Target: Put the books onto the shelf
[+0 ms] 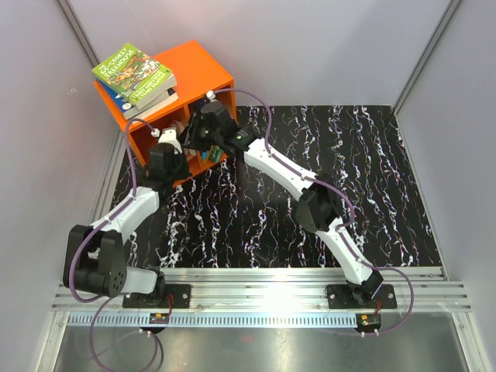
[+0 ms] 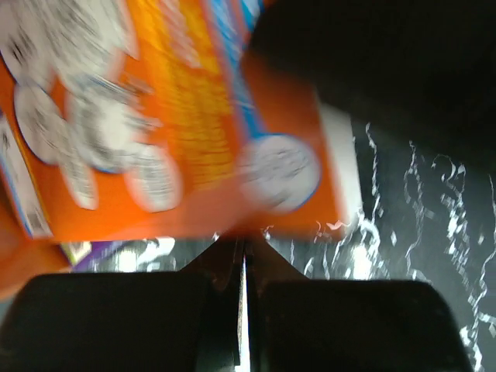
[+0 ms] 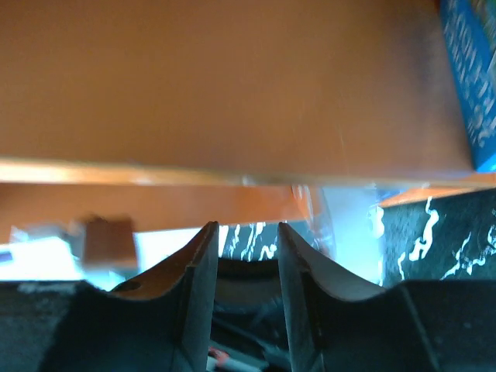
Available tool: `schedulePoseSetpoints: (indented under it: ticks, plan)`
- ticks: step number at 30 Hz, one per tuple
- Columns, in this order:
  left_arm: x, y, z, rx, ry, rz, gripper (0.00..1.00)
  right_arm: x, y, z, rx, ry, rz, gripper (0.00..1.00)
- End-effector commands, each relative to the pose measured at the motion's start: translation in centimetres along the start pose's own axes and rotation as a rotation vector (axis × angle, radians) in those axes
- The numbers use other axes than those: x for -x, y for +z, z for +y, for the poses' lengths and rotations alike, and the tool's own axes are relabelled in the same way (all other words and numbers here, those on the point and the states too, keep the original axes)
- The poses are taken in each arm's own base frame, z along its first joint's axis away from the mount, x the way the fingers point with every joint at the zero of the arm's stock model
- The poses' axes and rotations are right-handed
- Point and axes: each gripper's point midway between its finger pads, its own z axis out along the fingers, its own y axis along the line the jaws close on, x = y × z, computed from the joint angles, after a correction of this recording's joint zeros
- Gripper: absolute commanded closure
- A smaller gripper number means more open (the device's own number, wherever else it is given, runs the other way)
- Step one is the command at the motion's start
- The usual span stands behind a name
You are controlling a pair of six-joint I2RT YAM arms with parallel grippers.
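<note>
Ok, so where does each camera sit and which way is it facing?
Top external: above, behind the bases, looking down at black marbled table, bright orange open-fronted shelf; left arm and right arm show.
Left wrist: on left arm, facing blurred orange cartoon-covered book; closed fingers below.
Right wrist: facing shelf's orange panel; parted fingers below.
Shared: all see the table.

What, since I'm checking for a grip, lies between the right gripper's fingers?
Nothing: in the right wrist view, the right gripper stands open, only table showing between.
</note>
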Motion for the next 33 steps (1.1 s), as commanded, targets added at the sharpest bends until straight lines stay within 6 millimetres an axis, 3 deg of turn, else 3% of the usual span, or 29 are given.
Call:
schedulePoseSetpoints:
  ticks: [1, 5, 6, 8, 10, 11, 12, 18, 20, 22, 23, 24, 26, 28, 29, 33]
  plan:
    - [5.2, 0.6, -0.5, 0.004, -0.01, -0.145, 1.0, 0.9, -2.9, 3.5, 0.09, -0.016, 0.018, 0.57]
    - [6.1, 1.8, -0.3, 0.029, -0.021, -0.149, 1.0, -0.7, -3.9, 2.4, 0.051, 0.011, 0.082, 0.55]
    - [6.2, 2.0, -0.1, 0.041, -0.022, -0.148, 1.0, -0.7, -4.9, 3.1, 0.063, 0.012, 0.092, 0.54]
    - [6.5, 2.7, 0.0, 0.048, -0.023, -0.145, 1.0, -1.6, -5.8, 2.2, 0.026, 0.018, 0.122, 0.52]
    - [6.7, 3.0, 0.0, 0.048, -0.027, -0.148, 1.0, -0.6, -8.2, 3.6, 0.044, -0.002, 0.095, 0.5]
    - [6.8, 3.3, -0.1, 0.047, -0.028, -0.148, 1.0, -0.8, -8.6, 2.9, 0.022, -0.015, 0.094, 0.5]
    - [6.9, 3.5, -0.1, 0.046, -0.03, -0.151, 1.0, 0.4, -10.4, 4.1, 0.033, -0.034, 0.051, 0.49]
    - [7.6, 3.3, -0.9, 0.016, -0.053, -0.153, 1.0, 2.8, -15.9, 4.2, -0.019, -0.118, -0.039, 0.47]
    - [7.9, 2.4, -1.2, 0.003, -0.059, -0.158, 1.0, 2.7, -16.8, 2.6, -0.069, -0.138, -0.043, 0.46]
    - [7.6, 1.7, -1.3, -0.004, -0.071, -0.147, 1.0, 3.3, -18.7, 2.3, -0.091, -0.158, -0.076, 0.46]
    - [7.6, 1.0, -1.3, -0.01, -0.075, -0.153, 1.0, 2.6, -18.8, 0.8, -0.13, -0.172, -0.063, 0.46]
    - [7.3, 0.5, -1.4, -0.013, -0.084, -0.148, 1.0, 3.1, -20.1, 0.9, -0.133, -0.183, -0.086, 0.46]
    - [7.0, -0.9, -1.7, -0.035, -0.102, -0.15, 1.0, 2.3, -20.7, -1.8, -0.214, -0.214, -0.084, 0.45]
    - [6.5, -1.9, -2.2, -0.059, -0.111, -0.144, 1.0, 2.2, -22.4, -2.9, -0.25, -0.229, -0.094, 0.44]
    - [6.8, -3.0, -2.5, -0.072, -0.112, -0.166, 1.0, 1.2, -22.6, -4.6, -0.289, -0.247, -0.071, 0.43]
    - [4.9, -5.8, -3.6, -0.092, -0.112, -0.128, 1.0, 0.4, -25.6, -7.4, -0.382, -0.251, -0.083, 0.41]
